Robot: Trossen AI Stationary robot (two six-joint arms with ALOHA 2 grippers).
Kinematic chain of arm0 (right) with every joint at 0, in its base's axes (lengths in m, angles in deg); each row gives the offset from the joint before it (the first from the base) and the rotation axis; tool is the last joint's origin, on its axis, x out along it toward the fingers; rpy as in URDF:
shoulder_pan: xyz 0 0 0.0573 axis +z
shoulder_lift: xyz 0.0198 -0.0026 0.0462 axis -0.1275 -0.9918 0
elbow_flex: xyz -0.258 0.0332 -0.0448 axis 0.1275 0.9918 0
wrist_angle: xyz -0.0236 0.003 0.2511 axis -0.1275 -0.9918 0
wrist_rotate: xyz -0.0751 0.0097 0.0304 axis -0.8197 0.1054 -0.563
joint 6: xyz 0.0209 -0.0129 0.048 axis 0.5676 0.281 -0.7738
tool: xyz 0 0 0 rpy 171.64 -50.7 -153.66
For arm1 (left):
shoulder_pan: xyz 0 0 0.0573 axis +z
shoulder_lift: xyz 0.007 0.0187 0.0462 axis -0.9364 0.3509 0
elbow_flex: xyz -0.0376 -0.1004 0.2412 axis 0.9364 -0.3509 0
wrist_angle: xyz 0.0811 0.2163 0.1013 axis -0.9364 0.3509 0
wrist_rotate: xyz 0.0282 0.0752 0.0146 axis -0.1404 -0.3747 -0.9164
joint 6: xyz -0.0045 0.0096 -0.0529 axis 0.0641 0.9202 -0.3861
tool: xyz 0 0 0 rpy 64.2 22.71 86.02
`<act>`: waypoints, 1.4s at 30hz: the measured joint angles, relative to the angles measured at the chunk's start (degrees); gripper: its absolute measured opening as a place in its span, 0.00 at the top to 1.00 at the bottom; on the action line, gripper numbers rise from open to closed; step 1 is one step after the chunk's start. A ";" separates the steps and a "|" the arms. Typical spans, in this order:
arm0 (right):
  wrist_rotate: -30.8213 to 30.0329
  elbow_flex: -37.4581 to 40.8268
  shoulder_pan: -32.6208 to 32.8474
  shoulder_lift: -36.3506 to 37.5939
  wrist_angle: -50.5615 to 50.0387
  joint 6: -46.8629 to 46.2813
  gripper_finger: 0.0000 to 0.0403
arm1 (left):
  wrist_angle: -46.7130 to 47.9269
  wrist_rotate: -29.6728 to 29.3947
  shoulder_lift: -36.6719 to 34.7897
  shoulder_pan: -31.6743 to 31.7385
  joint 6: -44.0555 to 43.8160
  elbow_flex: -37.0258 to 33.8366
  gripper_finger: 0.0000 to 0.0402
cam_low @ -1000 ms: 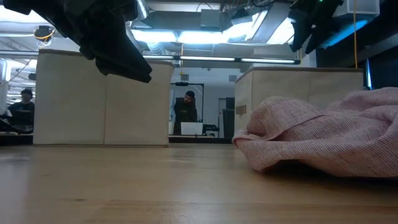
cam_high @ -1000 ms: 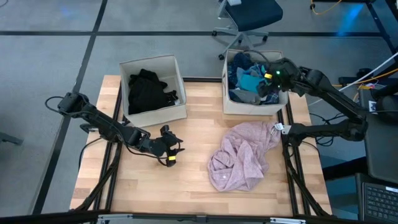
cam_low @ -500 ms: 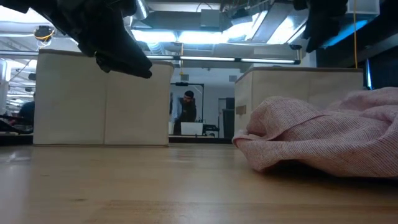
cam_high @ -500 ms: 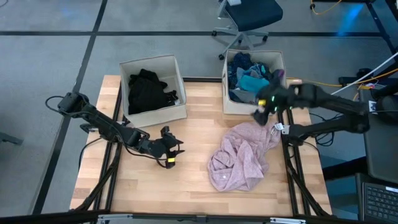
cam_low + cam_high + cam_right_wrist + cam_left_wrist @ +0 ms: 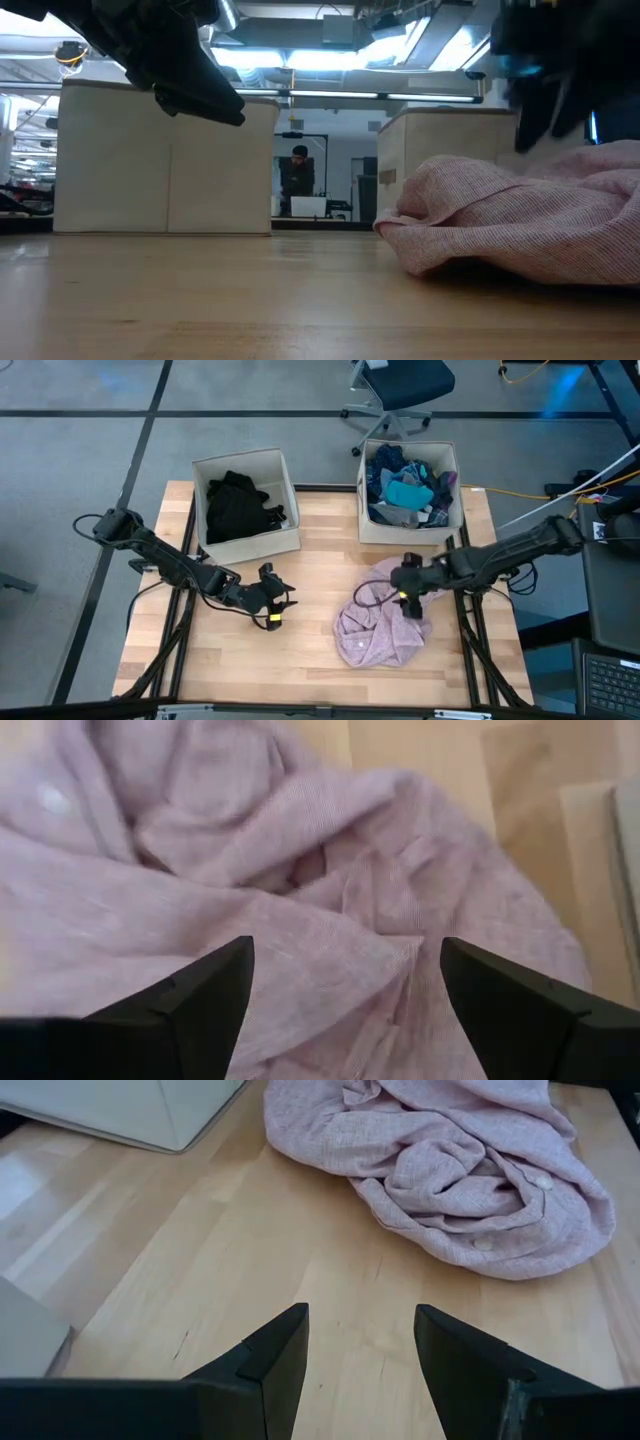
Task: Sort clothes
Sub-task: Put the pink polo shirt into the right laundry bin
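The right gripper (image 5: 409,586) hangs with its fingers spread wide over the pink shirt (image 5: 385,622), which lies crumpled on the right of the table (image 5: 310,660). The left gripper (image 5: 272,600) waits open and empty at the table's left. Black clothes (image 5: 238,506) fill the left box (image 5: 244,499); blue clothes (image 5: 406,492) fill the right box (image 5: 409,497).

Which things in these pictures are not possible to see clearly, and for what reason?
- Pink garment: the right end effector above it covers part, high view; low view cuts its right side.
- Left box: black pieces merge together, high view.
- Right box: contents hidden behind its wall, low view.
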 joint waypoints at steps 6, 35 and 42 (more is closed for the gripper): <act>-0.04 4.80 0.67 -6.49 6.76 3.01 0.21 | 0.05 -0.37 0.00 0.00 -0.11 0.00 0.57; -4.82 9.40 1.39 -26.57 25.47 0.97 0.90 | 0.04 -0.90 0.02 0.00 -0.18 0.00 0.57; -12.42 3.54 2.36 -19.08 16.38 4.81 0.90 | 0.02 -0.89 0.02 -0.11 -0.07 0.00 0.57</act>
